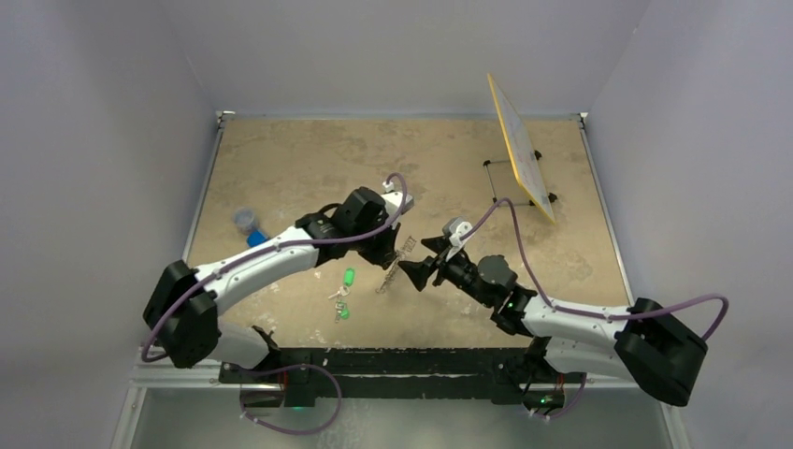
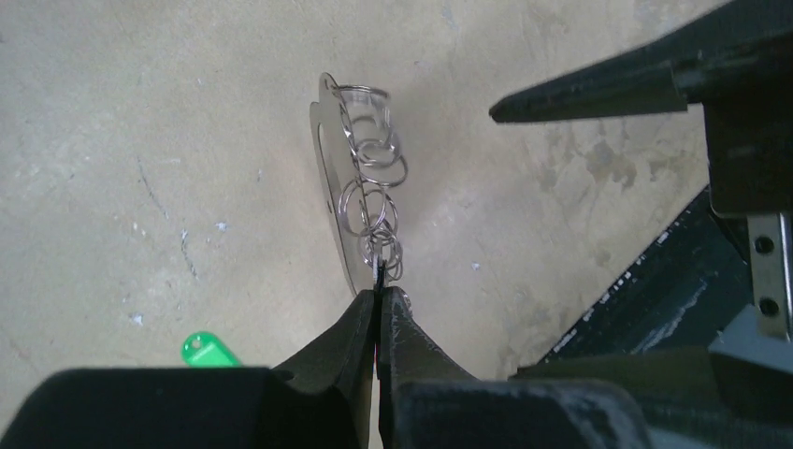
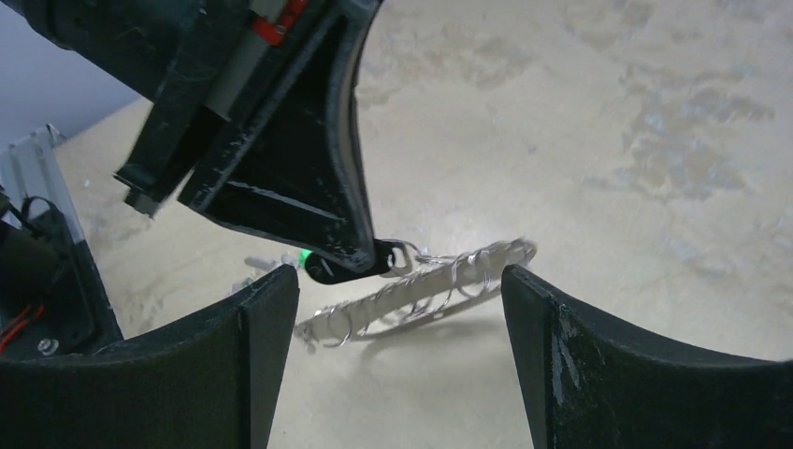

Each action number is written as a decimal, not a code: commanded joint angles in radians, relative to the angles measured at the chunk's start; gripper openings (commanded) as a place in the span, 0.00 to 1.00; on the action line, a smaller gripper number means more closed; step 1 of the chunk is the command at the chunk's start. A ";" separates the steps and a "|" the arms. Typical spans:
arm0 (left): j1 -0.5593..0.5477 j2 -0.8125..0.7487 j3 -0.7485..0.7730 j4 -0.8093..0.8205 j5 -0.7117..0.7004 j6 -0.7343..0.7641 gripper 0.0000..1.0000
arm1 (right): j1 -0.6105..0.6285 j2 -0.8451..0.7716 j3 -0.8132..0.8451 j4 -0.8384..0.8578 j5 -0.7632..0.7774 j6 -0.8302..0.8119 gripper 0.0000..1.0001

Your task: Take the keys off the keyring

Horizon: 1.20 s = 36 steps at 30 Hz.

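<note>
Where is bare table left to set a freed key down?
Bare: the rear strip from the blue object to the board, and the right side between board and right arm. Crowded: the middle, where both jaws meet at the keyring, left ones pinching a key, green-tagged bunch beside.

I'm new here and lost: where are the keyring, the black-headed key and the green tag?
keyring [image 2: 341, 248]: left wrist view, its flat metal band.
black-headed key [image 3: 341, 267]: right wrist view, its black head.
green tag [image 2: 208, 350]: left wrist view, its middle.
</note>
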 commanded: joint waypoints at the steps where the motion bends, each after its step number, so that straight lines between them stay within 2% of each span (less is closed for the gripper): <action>1: 0.000 0.107 -0.011 0.172 -0.011 0.004 0.00 | -0.007 0.072 0.006 -0.024 0.056 0.071 0.82; 4: 0.000 0.186 0.011 0.216 -0.019 0.027 0.00 | -0.059 0.131 0.018 -0.019 0.065 0.110 0.81; 9: 0.001 0.235 0.029 0.243 -0.017 0.057 0.00 | -0.166 0.198 0.027 0.005 -0.019 0.146 0.74; 14: 0.000 0.211 0.020 0.255 -0.009 0.078 0.00 | -0.173 0.253 0.034 0.047 -0.050 0.128 0.70; 19: 0.000 0.177 -0.008 0.264 0.017 0.083 0.00 | -0.173 0.328 0.088 0.008 -0.177 0.074 0.64; 27: 0.000 0.115 -0.012 0.232 0.009 0.076 0.00 | -0.173 0.343 0.035 0.133 -0.221 0.069 0.63; 36: -0.001 0.073 -0.021 0.204 0.006 0.067 0.00 | -0.174 0.328 -0.002 0.189 -0.248 0.045 0.41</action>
